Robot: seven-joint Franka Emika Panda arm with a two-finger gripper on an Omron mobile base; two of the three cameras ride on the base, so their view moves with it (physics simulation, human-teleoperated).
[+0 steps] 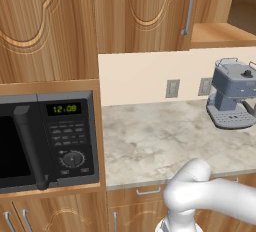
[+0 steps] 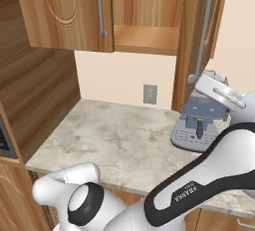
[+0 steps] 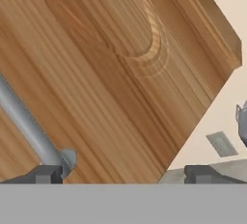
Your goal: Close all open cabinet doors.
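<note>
My gripper [image 3: 123, 174] was spread wide and empty against the open cabinet door [image 3: 111, 73] filling the upper left of the hand view (its handle [image 3: 29, 129] ran diagonally by my left fingertip [image 3: 46, 174]), so I judged a push came next.

Marble-look countertop [image 1: 150, 136] is the landmark: beige with grey veining. Behind it, cream backsplash wall [image 1: 135, 78] with two grey outlets [image 1: 172, 88]. Blue-grey espresso machine [image 1: 232, 98] sits at counter's right end, against the wall. Left of counter, black microwave [image 1: 47, 141] built into a wood column, clock reading 12:08. Below counter edge, wood drawer fronts with small silver handles [image 1: 148, 191]. Even, flat lighting, no hard shadows
</note>
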